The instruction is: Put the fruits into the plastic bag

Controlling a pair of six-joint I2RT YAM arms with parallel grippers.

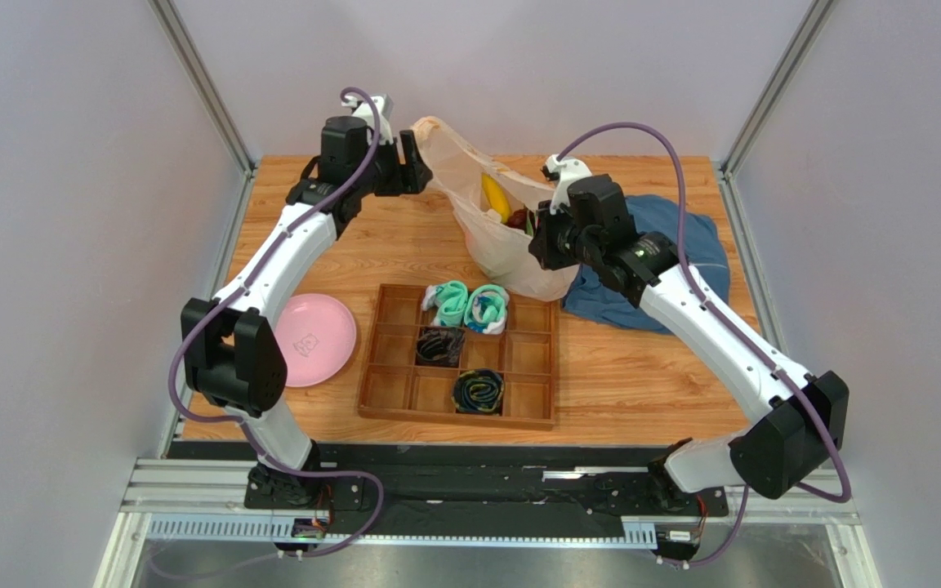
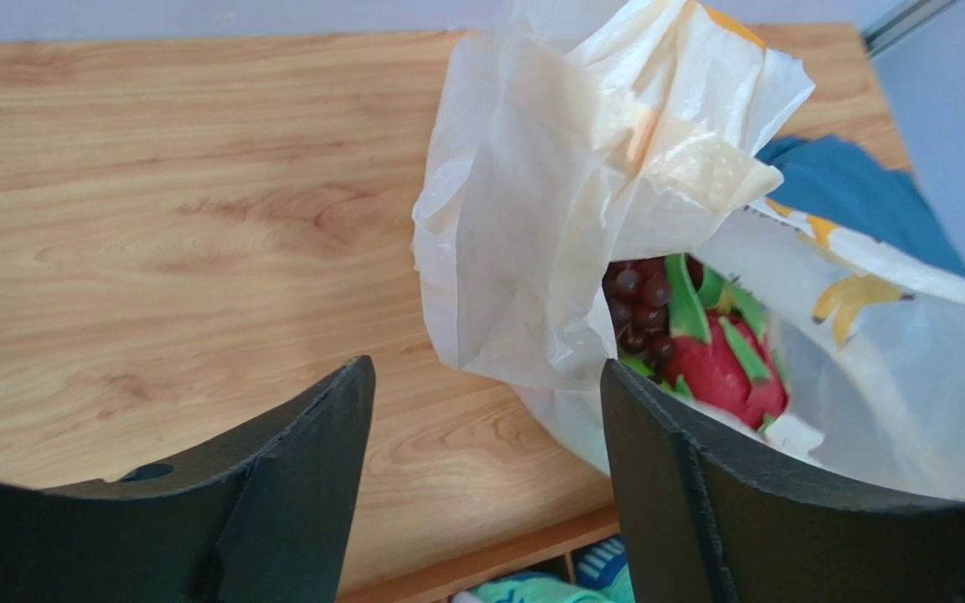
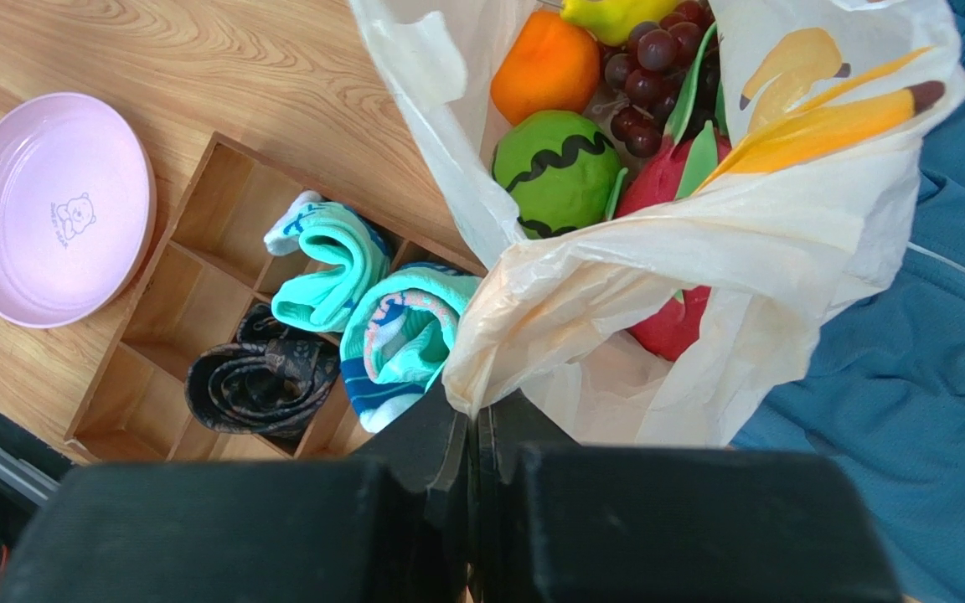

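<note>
Right wrist view, dragon fruit (image 3: 654, 182) half hidden by plastic bag (image 3: 702, 264)

I seem to be looking into a robotics lab test cell: blank grey panel walls (image 1: 58, 184) framed by aluminium posts (image 1: 201, 80), a wooden table (image 1: 647, 380) boxed in between them, and two cabled arms (image 1: 273, 263) bolted to a metal rail (image 1: 181, 490) at its near edge.

A light wooden tabletop (image 1: 660, 380) with visible grain fills the middle. Plain pale grey walls (image 1: 58, 184) enclose it at nine, twelve and three o'clock. Metal posts (image 1: 199, 80) rise at the far corners, and a metal rail (image 1: 193, 496) runs along six o'clock. The light is soft and even.
</note>
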